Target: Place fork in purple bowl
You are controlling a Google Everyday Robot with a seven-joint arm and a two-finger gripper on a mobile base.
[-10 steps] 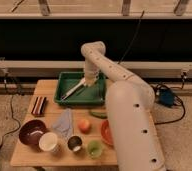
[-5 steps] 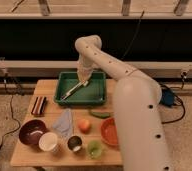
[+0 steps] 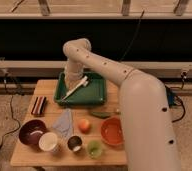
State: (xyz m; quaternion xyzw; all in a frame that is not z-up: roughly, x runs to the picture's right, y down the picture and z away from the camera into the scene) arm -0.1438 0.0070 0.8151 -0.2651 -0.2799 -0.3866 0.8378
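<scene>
Slim grey metal fork hard to pick out, presumably in green rectangular tray (image 3: 100, 96) at twelve o'clock beside long white utensil (image 3: 66, 94), under pressed-together gripper (image 3: 75, 81); risk: wrong utensil carried to round dark purple bowl (image 3: 24, 136) at seven o'clock.

Elbow (image 3: 77, 48) swings further left, and the link below it drops more steeply toward the green tray (image 3: 96, 95). The gripper (image 3: 72, 83) shifts left with it and now is over the tray's left half. The big near arm segment (image 3: 149, 125) slides right, uncovering more of the orange bowl (image 3: 111, 131).
</scene>
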